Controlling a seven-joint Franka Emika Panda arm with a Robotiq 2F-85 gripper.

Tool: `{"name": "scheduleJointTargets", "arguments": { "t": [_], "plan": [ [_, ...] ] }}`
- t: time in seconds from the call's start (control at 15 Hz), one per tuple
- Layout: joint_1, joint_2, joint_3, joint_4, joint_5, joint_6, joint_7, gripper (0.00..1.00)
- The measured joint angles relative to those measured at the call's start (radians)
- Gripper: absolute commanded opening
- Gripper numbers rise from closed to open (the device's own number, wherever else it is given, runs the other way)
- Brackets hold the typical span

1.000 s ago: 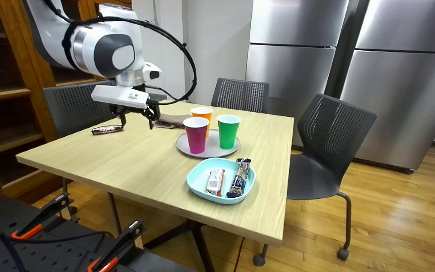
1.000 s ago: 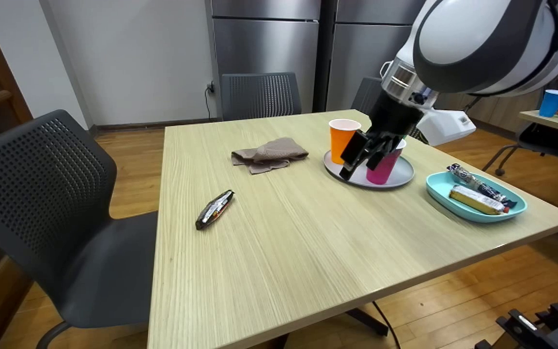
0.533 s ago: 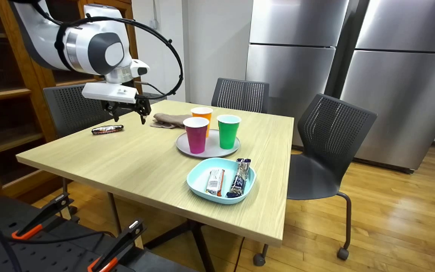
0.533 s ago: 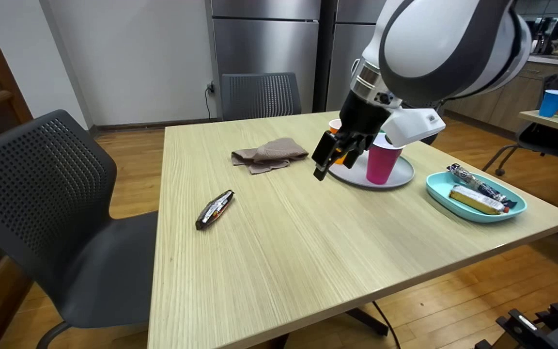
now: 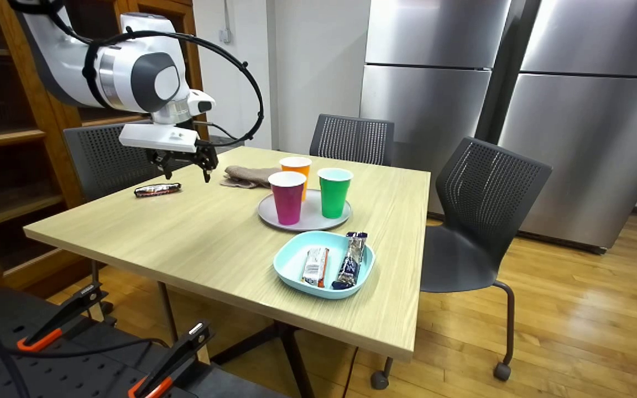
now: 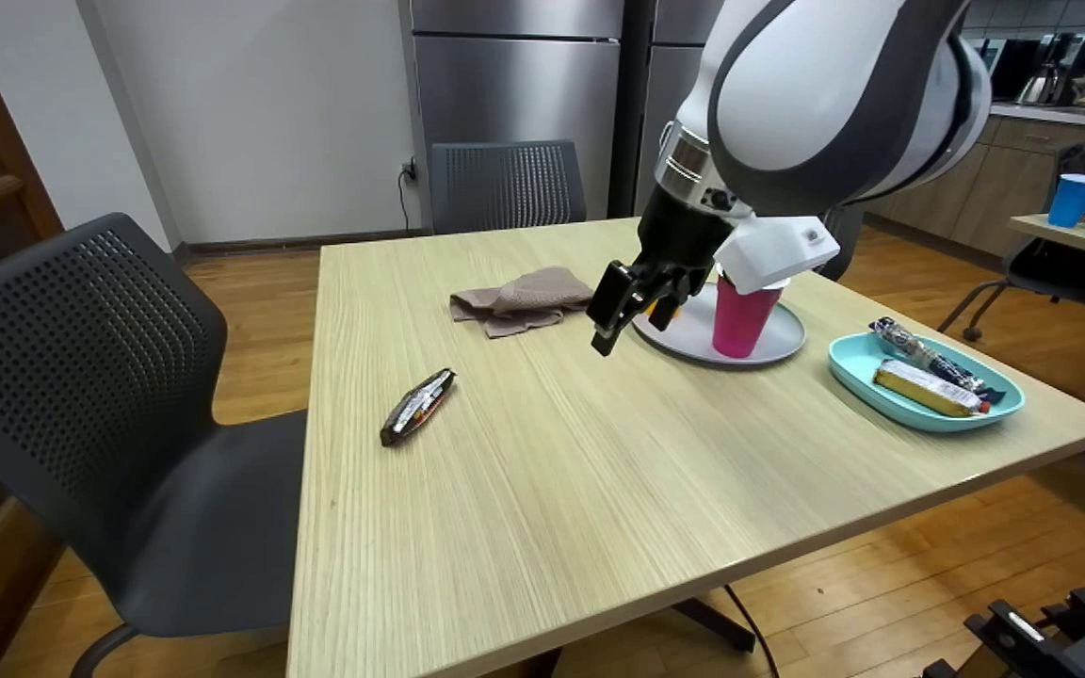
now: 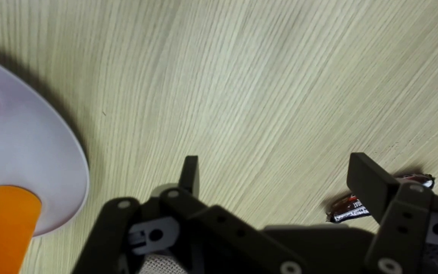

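Above counter, our pincer hangs spread, empty. Wrapped bar lies on counter; in wrist view finger partly hides it, alignment hard to judge. If lowering, we'd best centre over bar, straddling narrow width.

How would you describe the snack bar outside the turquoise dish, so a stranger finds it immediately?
On the wooden table, go from the turquoise dish to the opposite edge, by a dark chair. There lies a dark-wrapped bar. Unlike both bars in the dish, it rests directly on the table.
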Motion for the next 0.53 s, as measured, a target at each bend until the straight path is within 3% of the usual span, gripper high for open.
{"name": "scheduleJointTargets", "arguments": {
  "t": [0.53],
  "plan": [
    [0.0, 0.006, 0.0, 0.004, 0.002, 0.0, 0.004, 1.0]
  ]
}}
